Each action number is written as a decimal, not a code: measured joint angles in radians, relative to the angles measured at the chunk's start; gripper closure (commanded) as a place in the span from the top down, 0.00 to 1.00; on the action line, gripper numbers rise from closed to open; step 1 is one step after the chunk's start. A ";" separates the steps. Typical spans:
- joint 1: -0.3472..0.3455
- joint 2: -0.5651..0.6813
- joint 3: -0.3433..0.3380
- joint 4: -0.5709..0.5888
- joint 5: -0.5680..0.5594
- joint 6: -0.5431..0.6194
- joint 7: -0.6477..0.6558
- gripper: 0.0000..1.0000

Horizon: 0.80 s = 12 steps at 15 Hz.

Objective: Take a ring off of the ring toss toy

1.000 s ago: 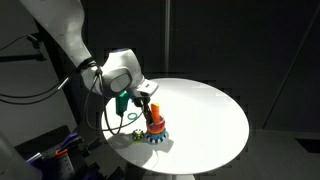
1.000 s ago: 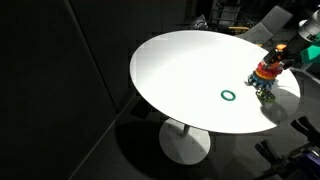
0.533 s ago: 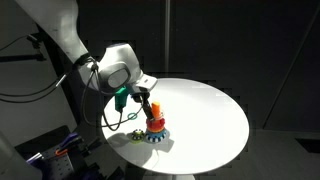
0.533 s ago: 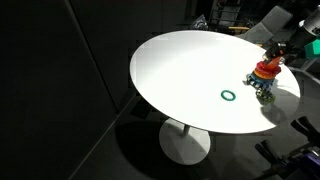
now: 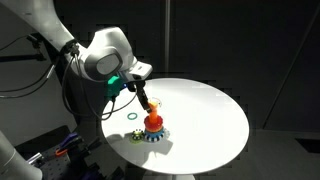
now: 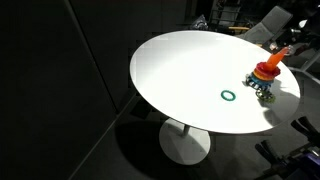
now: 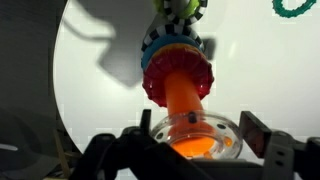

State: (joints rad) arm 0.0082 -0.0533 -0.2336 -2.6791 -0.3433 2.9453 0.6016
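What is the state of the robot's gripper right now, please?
Gripper: fingers closed on a clear, see-through ring at the top of the upright orange peg, as the wrist view shows.

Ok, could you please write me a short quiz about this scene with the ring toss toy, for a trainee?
1. True or false: the green ring lies flat on the white table, apart from the ring toss toy.
2. Where is the gripper? A) over the green ring. B) at the top end of the orange peg. C) beside the table's foot.
3. Fill in: the ring on the peg, close to the patterned base, is ___ in colour.
Key: 1 true; 2 B; 3 blue.
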 measured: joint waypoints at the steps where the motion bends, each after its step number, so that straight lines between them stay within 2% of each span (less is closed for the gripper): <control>1: 0.004 -0.026 0.002 -0.005 0.007 -0.016 -0.001 0.63; 3: 0.005 -0.076 0.023 -0.013 0.040 -0.048 -0.012 0.63; 7: -0.033 -0.152 0.132 -0.027 0.157 -0.096 -0.076 0.63; 12: -0.069 -0.169 0.221 -0.057 0.182 -0.112 -0.098 0.63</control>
State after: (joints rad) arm -0.0607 -0.2218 -0.0128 -2.7358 -0.1612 2.8333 0.5031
